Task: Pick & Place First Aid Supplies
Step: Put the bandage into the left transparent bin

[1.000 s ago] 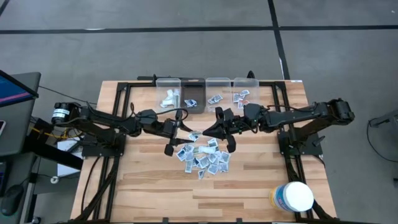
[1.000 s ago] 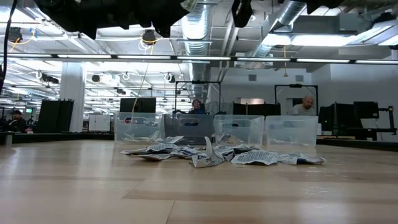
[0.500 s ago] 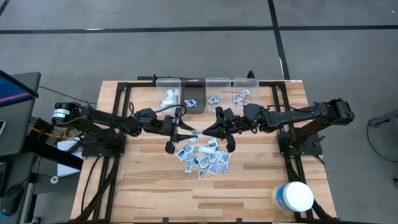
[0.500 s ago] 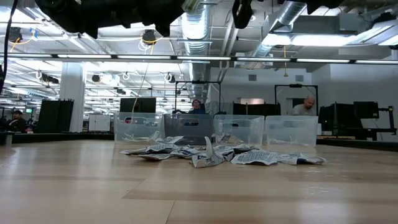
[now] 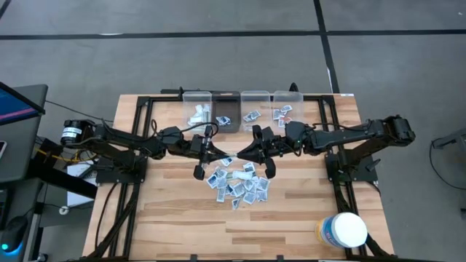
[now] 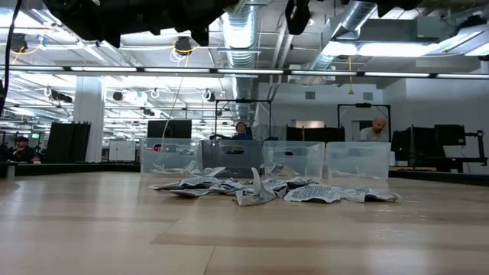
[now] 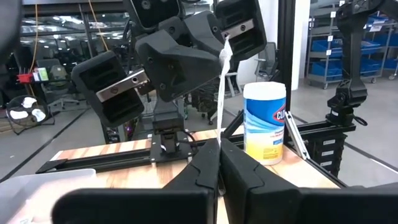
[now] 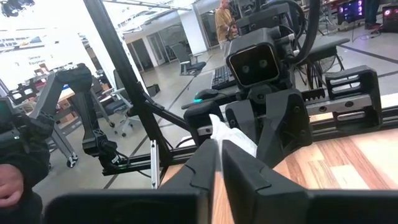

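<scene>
1. The table (image 5: pixel 291 211) is seen to be of pale, smooth wooden planks with a slight sheen.
2. The packets (image 5: pixel 237 183) are shown as crinkled printed paper.
3. The bins (image 6: pixel 294 159) are made of plastic, three clear and one dark.
4. The tub (image 5: pixel 342 231) is of glossy white plastic.
5. The gripper fingers (image 7: pixel 242 177) are moulded in matt black plastic.

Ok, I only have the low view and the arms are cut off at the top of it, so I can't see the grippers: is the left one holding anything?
Observer: Yes. Its wrist view shows the left gripper shut on a white packet that stands up from its fingertips.
Operator: And where is the other arm?
Observer: From above, the right gripper faces the left one tip to tip, over the far edge of the pile.
Operator: Anything sorted yet?
Observer: The high view shows packets lying in the clear bins at the table's far edge.
</scene>
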